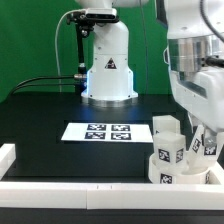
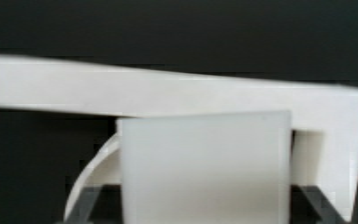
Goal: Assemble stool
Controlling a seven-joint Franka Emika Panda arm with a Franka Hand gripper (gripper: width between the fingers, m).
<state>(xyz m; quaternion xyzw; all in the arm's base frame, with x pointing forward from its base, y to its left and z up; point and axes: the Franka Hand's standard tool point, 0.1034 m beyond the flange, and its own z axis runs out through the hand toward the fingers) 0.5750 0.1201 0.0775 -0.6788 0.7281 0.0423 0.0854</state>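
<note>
The round white stool seat (image 1: 178, 168) lies at the exterior view's lower right, tags on its side. A white block leg (image 1: 166, 136) stands upright on it. My gripper (image 1: 200, 128) comes down from the upper right over a second leg (image 1: 207, 146) on the seat's right part. In the wrist view my gripper (image 2: 202, 206) is shut on this white leg (image 2: 204, 160), with the dark fingers (image 2: 94, 200) against both of its sides. Another white block (image 2: 176, 88) lies across behind it. A curved seat edge (image 2: 98, 165) shows beside it.
The marker board (image 1: 107, 131) lies flat mid-table. The robot base (image 1: 107, 70) stands behind it with a black cable to its left. White border rails run along the front (image 1: 80, 191) and the left edge (image 1: 6, 158). The table top is black.
</note>
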